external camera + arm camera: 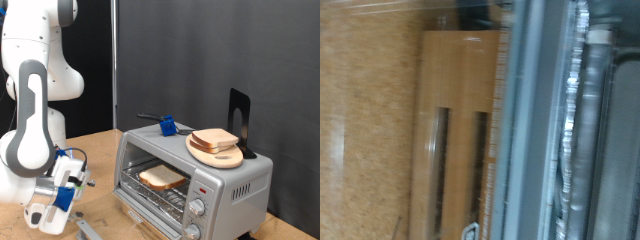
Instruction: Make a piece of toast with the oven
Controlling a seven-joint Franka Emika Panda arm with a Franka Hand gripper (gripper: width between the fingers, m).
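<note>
The silver-grey oven stands on the wooden table at the exterior view's right. Its front looks open, and a slice of toast lies flat on the wire rack inside. Two more slices lie stacked on a round light-wood plate on the oven's top. My gripper hangs low at the exterior view's lower left, close to the oven and holding nothing that I can see. The blurred wrist view shows none of its fingers, only the table top, a pale wooden block and a grey metal edge of the oven.
A blue tool with a black handle and a black stand sit on the oven's top. A pale wooden block with two slots lies on the table next to the metal edge. A dark curtain hangs behind.
</note>
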